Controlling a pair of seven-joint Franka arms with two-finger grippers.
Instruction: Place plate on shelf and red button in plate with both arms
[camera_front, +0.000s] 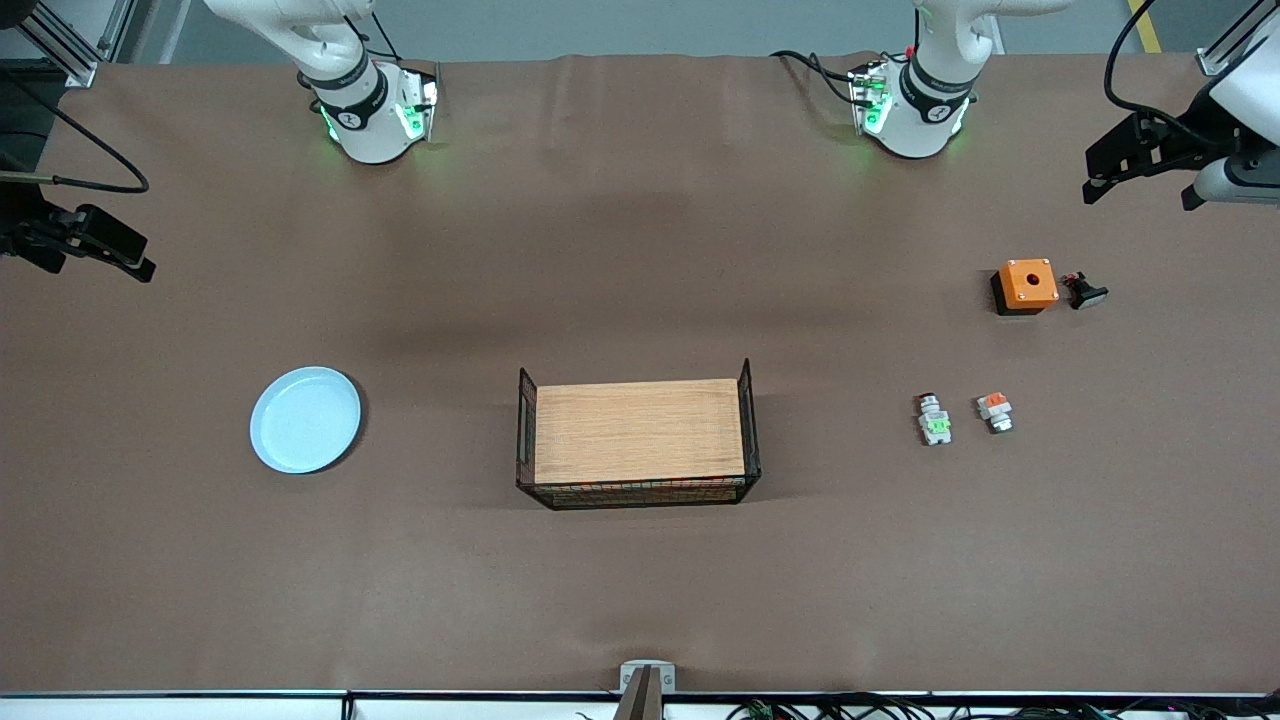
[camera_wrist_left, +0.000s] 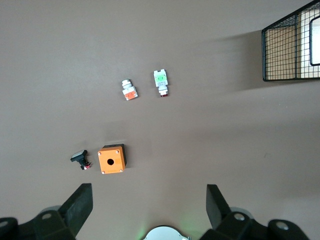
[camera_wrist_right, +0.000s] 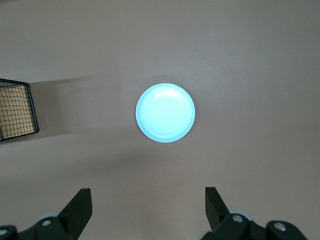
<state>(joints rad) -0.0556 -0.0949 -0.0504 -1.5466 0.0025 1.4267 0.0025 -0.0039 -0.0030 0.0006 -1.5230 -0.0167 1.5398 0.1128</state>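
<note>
**A:** What does the surface look like?

**B:** A wide table (camera_front: 640, 250) under a plain brown cover, with faint creases. A black wire rack (camera_front: 637, 440) with a wooden board on top stands at its middle; take that as the landmark. Pale floor shows past the table's top edge, and cables run along the edge nearest the front camera.

**A:** Where are the task's things?

**B:** The plate (camera_front: 305, 419), pale blue and round, lies flat toward the right arm's end of the rack, well apart from it. The red button (camera_front: 934, 419), white-grey with a green patch, lies toward the left arm's end of the rack. Just beside the button, not touching, is a white piece (camera_front: 995, 411) with an orange block. Farther from the front camera than the rack sit an orange box (camera_front: 1026, 286) with a hole and, beside it, a small black part (camera_front: 1085, 292).

**A:** And the grippers?

**B:** Both arms wait, high up. The left gripper (camera_wrist_left: 150, 205) hangs above the orange box, jaws wide, holding nothing. The right gripper (camera_wrist_right: 148, 205) hangs above the table near the plate, jaws wide and empty too.
</note>
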